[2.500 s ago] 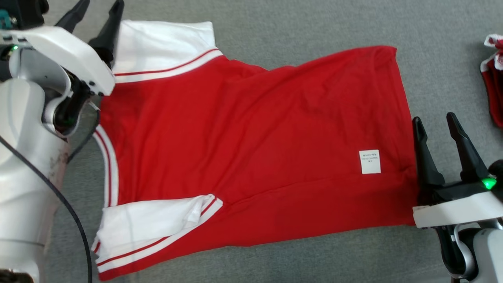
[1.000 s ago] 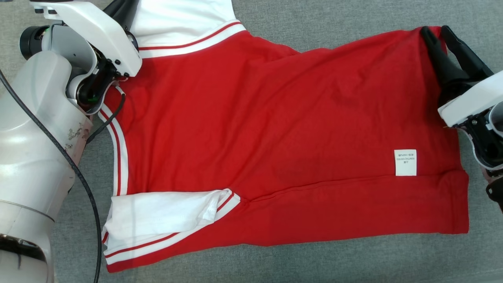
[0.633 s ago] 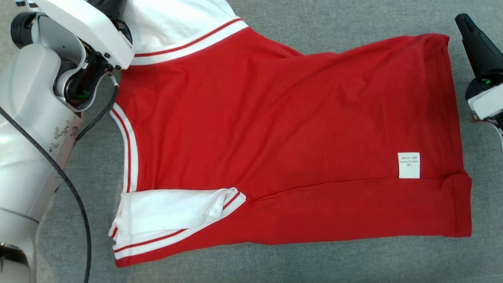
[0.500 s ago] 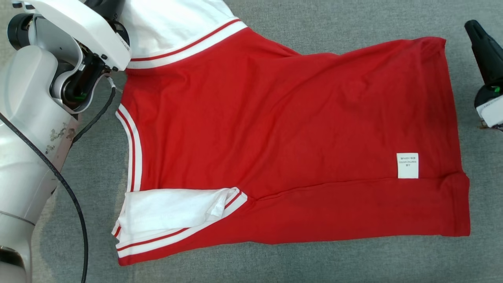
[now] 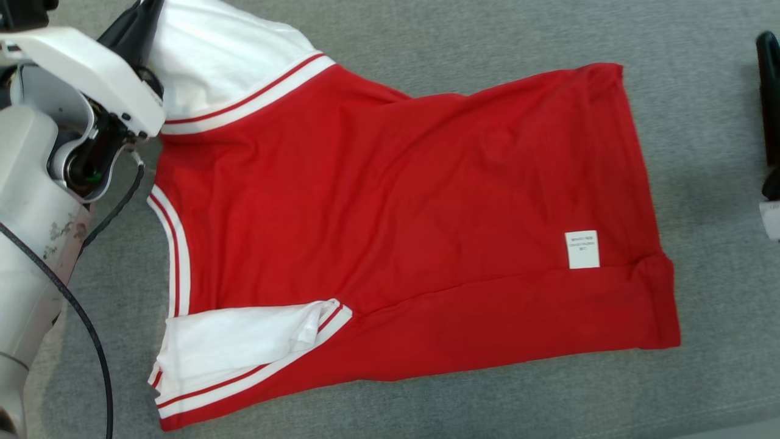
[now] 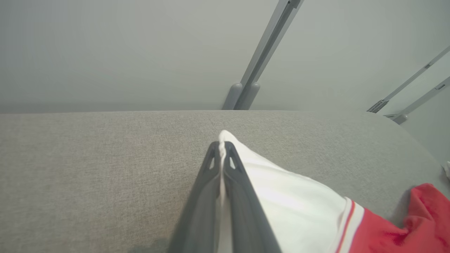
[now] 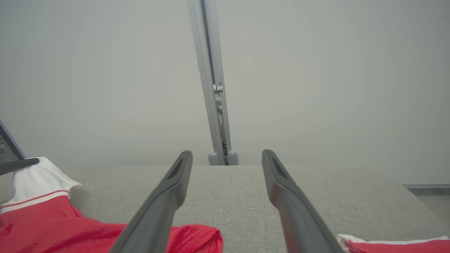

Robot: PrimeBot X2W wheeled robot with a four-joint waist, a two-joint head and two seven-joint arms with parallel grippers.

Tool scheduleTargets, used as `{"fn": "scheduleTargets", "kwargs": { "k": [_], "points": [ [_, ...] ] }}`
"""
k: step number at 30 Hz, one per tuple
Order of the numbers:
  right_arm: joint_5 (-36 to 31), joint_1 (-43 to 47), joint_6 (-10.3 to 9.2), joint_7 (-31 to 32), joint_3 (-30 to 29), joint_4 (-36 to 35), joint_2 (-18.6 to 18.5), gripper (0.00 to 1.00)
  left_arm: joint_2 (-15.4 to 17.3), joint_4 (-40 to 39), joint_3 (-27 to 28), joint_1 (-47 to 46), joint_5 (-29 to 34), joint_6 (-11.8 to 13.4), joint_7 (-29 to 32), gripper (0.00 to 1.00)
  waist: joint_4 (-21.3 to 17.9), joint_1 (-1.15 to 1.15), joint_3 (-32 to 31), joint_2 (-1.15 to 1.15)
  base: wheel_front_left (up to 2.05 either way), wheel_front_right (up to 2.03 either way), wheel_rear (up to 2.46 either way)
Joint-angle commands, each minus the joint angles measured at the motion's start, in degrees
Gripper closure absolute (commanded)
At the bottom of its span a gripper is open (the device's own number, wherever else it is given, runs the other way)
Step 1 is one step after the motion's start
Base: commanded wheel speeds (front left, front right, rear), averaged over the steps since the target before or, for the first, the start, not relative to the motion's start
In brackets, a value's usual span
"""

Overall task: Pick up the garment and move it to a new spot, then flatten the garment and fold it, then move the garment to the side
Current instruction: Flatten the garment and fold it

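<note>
A grey cloth-covered desk (image 5: 487, 36) stretches under everything, with a pale grey wall and slanting metal posts (image 7: 211, 88) behind it. The left hand (image 6: 220, 151) is clamped tight on the edge of a white sleeve (image 5: 225, 61). The cloth is pinched in a thin line between its two dark fingers, and its tip pokes out just past them. That sleeve belongs to the garment (image 5: 396, 213), one red short-sleeved shirt spread on the desk with its neck toward the robot's left and its hem toward the right.

The body is plain red with soft wrinkles and one long crease across its near part. The neckline (image 5: 177, 244) is white with a thin red stripe. There are two white sleeves, each joined to the red by a white band and a red stripe. The near sleeve (image 5: 237, 341) lies folded in on the body. One white label (image 5: 582, 249) sits near the hem.

The right hand (image 7: 226, 154) has its fingers spread wide, empty, over bare desk and apart from the hem. At the lower right of its wrist view lies a second red-and-white cloth (image 7: 393, 244).
</note>
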Motion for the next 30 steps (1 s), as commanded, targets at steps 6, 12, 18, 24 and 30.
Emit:
{"fn": "scheduleTargets", "kwargs": {
  "k": [6,12,18,24,30],
  "points": [
    [-10.37,12.01,-0.01,-0.29,-8.21,-4.63,7.71,0.0,0.85,2.42,-0.55,2.08,-1.23,-0.03,-0.54,1.0,-2.29,0.0,-2.13,0.0,0.0,0.0,0.0],
    [-14.43,18.88,-0.02,1.87,-11.88,-8.02,13.33,0.0,1.41,3.39,-1.24,2.58,-2.23,-0.03,-0.67,1.0,-3.26,0.0,-2.69,0.0,0.0,0.0,0.0],
    [-15.91,19.92,-0.02,3.66,-12.5,-10.04,15.1,0.0,1.42,3.93,-2.02,2.65,-2.85,-0.03,-0.66,1.0,-3.44,0.0,-2.92,0.0,0.0,0.0,0.0],
    [-15.45,19.19,-0.02,4.78,-12.54,-11.09,14.94,0.0,1.03,4.11,-2.67,2.4,-3.29,-0.03,-0.83,1.0,-3.09,0.0,-2.92,0.0,0.0,0.0,0.0],
    [-13.3,16.07,-0.02,6.29,-12.15,-11.48,13.2,0.0,0.96,3.92,-3.33,1.05,-3.63,-0.03,-1.12,1.0,-2.6,0.0,-1.85,0.0,0.0,0.0,0.0]
  ]
}}
